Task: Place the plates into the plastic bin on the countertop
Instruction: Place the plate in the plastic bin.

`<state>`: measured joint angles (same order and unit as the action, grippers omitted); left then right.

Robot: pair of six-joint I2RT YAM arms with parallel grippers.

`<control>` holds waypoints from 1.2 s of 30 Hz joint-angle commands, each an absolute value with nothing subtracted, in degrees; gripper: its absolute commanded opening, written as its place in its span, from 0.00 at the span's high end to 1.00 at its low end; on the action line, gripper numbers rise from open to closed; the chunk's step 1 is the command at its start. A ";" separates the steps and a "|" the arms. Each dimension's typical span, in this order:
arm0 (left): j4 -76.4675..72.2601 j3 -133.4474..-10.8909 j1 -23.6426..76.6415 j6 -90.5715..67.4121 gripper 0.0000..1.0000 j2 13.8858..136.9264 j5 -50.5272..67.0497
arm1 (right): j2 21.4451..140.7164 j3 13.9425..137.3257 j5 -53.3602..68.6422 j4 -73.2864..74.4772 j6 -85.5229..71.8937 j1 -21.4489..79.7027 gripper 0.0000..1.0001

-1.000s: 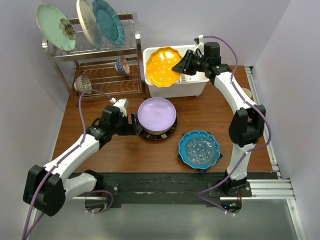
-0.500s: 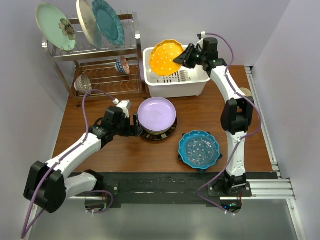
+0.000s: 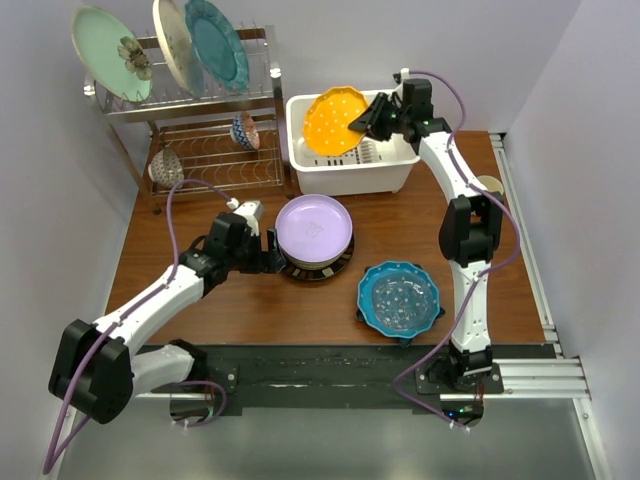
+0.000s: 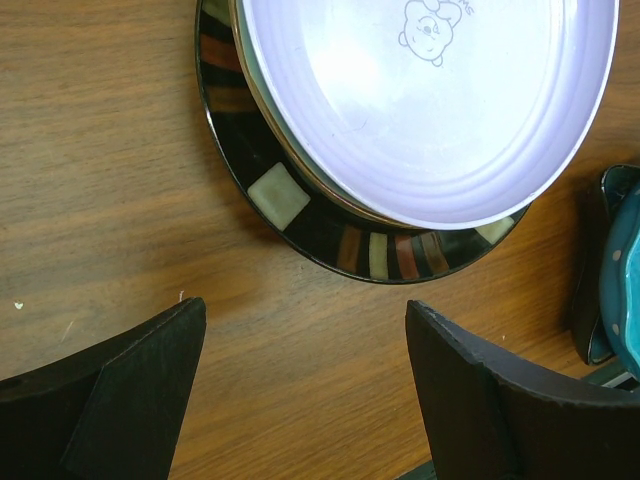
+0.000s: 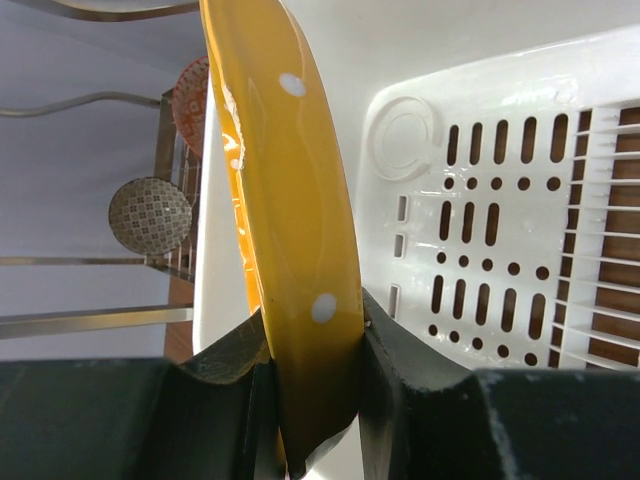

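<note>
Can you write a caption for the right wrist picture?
Right pincer grips the orange dotted plate over the white bin.

Layout entry. We log the dish rack (image 3: 215,150) at the far left of the countertop (image 3: 420,225), with the plastic bin (image 3: 350,178) just to its right.

Over the bin's left half, the far scalloped plate (image 3: 328,120) stands on edge, clamped in the right gripper (image 3: 362,118).

Before the bin, the round plate (image 3: 313,228) lies on the rimmed plate (image 3: 318,271). The left gripper (image 3: 270,250), jaws apart, sits just left of this stack.

To the stack's right and nearer us, the near scalloped plate (image 3: 399,296) lies on the star-shaped plate (image 3: 362,318).

In the rack's upper tier, the flower plate (image 3: 108,55) stands left of the plain round plate (image 3: 218,42). Two bowls (image 3: 244,130) sit below.
</note>
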<state>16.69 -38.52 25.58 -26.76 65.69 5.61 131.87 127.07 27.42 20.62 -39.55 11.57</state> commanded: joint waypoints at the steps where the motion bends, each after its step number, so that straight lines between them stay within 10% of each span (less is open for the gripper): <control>1: 13.98 -39.29 25.93 -25.49 0.15 65.74 6.24 | 130.07 129.73 28.13 16.35 -37.71 11.51 1.00; 28: 13.45 -39.29 26.10 -25.31 0.15 67.06 7.38 | 137.90 126.56 29.00 18.54 -36.47 10.46 0.99; 36: 13.71 -39.46 26.19 -25.31 0.16 67.41 8.17 | 139.75 126.65 28.39 19.68 -37.53 10.28 0.65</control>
